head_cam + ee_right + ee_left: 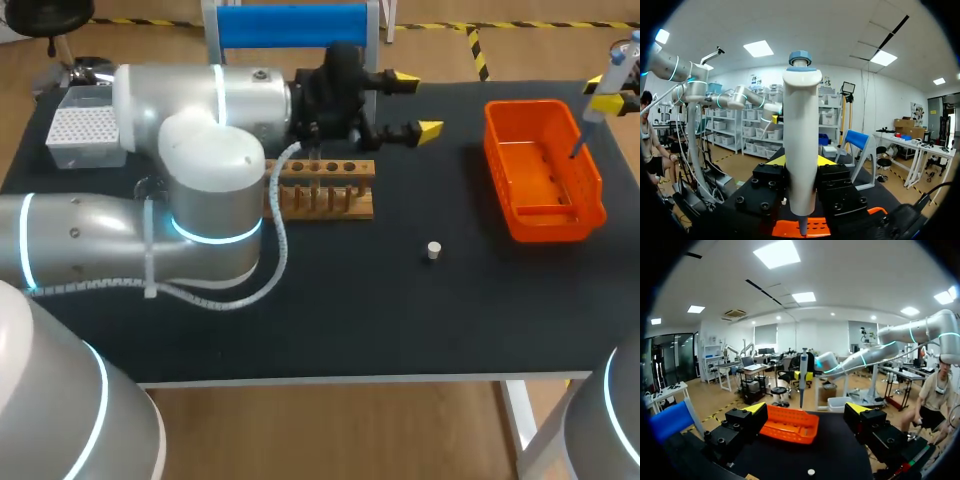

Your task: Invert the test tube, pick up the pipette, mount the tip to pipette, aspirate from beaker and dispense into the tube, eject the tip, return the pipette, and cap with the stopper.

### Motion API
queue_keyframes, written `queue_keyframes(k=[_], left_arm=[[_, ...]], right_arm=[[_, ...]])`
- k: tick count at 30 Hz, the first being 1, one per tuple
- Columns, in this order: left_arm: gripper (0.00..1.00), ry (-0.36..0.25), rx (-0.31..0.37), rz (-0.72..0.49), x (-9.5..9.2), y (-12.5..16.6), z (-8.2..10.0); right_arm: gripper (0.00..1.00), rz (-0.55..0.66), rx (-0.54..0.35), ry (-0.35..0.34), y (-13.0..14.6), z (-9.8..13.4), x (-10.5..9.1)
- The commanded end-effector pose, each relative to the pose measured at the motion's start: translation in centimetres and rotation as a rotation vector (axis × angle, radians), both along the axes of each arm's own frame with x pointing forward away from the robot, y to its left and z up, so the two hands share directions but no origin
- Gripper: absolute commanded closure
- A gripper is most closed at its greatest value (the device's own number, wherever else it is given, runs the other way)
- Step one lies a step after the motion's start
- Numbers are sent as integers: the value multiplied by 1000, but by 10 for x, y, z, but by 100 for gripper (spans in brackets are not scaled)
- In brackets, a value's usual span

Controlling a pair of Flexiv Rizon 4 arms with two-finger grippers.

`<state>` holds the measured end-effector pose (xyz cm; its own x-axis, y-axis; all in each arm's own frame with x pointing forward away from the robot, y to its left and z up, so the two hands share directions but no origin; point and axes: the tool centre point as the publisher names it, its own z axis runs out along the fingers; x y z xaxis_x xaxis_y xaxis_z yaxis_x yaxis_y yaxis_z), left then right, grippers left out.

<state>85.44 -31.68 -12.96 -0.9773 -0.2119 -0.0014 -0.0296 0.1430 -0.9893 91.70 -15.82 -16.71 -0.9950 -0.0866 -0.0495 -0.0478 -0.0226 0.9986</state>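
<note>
**Pipette clamped over the bin, left end effector empty and moving**

The right end effector grips the pipette upright by its body, one finger on each side. In the head view this sits at the far upper right of the frame, with the pipette's lower end hanging in the air above the orange bin. Whether a tip is mounted is too small to tell.

The left end effector is spread wide and holds nothing. It sits at upper centre of the frame, just behind the wooden rack. I cannot pick out the tube in the rack with any certainty. The stopper stands alone on the tabletop, right of centre and well apart from both the rack and the bin. The tip box is at upper left.

Likely risks from here:
- The pipette's lower end is above the bin's rim, so dipping during a sideways move could catch the wall. That could drag the bin or twist the pipette in the grip.
- The grip is on a smooth, tapering body, so a knock could make it slip or tilt. That would spoil alignment at the tip box or tube.
- The left arm is bulky and close to the rack, and a careless swing could shove the rack.
- The stopper is small and loose, and a brush from either arm could send it rolling off.
</note>
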Motion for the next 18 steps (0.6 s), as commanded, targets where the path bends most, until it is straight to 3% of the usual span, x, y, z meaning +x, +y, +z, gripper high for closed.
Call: queue_keyframes(k=[1,18], left_arm=[[0,-57,-274,1,-7,21,-5],[0,-60,-272,8,-8,37,-13]], right_arm=[[100,2,-2,0,-1,1,0],[100,2,-2,0,-1,1,0]])
